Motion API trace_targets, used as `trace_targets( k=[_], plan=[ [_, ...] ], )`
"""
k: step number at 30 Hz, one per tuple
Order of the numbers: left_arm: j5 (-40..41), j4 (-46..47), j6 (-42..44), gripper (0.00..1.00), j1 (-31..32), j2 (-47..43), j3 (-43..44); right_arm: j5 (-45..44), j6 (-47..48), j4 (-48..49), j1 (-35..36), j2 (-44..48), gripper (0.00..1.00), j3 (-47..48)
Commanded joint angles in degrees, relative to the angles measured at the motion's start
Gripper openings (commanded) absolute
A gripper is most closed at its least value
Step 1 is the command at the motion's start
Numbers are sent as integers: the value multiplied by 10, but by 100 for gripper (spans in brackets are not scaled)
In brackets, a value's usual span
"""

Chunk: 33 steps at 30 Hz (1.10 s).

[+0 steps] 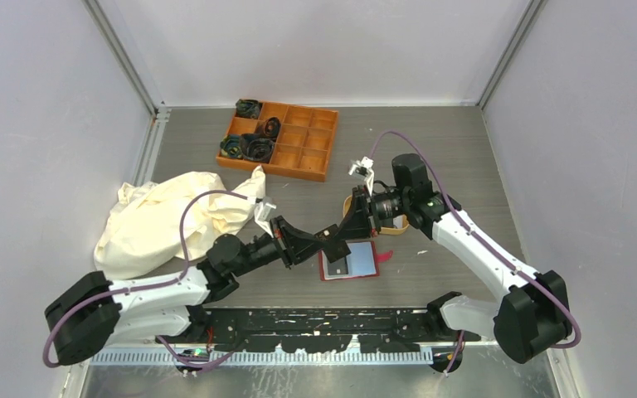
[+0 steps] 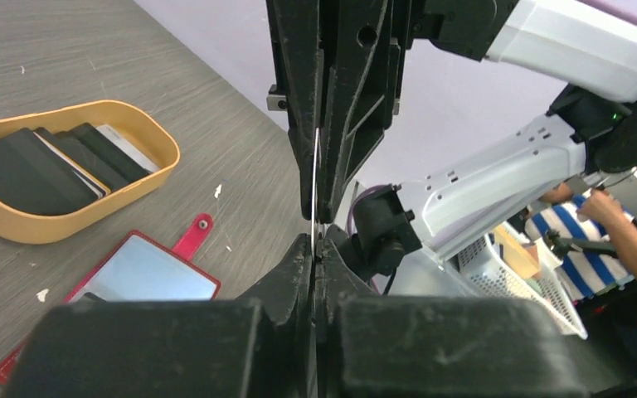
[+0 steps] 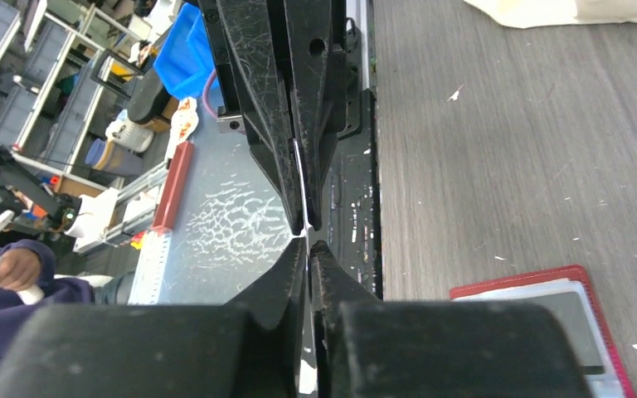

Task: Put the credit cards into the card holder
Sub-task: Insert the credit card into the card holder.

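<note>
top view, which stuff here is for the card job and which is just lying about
Job: card pinched by left gripper and right gripper; spare cards in tray; red holder.
Lying about: orange box, cream cloth.

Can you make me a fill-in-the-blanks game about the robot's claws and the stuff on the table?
The left claw and the right claw both pinch one thin ___.
The open card holder is coloured ___.
The cream cloth lies on the ___ side of the table.
Missing words: card, red, left.
</note>
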<state>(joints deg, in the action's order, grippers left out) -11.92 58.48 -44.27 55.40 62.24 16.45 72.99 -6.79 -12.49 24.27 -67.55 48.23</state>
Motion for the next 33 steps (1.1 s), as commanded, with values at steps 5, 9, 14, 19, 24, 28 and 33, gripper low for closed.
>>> trace_targets(
  k=[5, 9, 14, 19, 24, 28, 33],
  plan=[
    [-19, -240, 74, 0, -24, -122, 31, -75, 367, -264, 3, 28, 65, 51],
    [-88, -325, 23, 0, -68, -143, 36, -182, 733, -467, -2, 37, 93, 64],
    [-133, -251, -65, 0, -76, -61, 29, -267, 898, -466, -4, 58, 100, -18],
    [-136, -56, -148, 0, -77, 75, 1, -335, 913, -445, -4, 25, 100, -37],
    [-139, -31, -163, 0, -75, 154, 26, -384, 917, -433, -1, -19, 99, -45],
    [-114, -68, -144, 0, -76, 162, 27, -416, 910, -419, 3, -48, 95, -47],
    [-90, -91, -137, 0, -76, 181, 33, -461, 869, -378, 11, -73, 87, -49]
  ],
)
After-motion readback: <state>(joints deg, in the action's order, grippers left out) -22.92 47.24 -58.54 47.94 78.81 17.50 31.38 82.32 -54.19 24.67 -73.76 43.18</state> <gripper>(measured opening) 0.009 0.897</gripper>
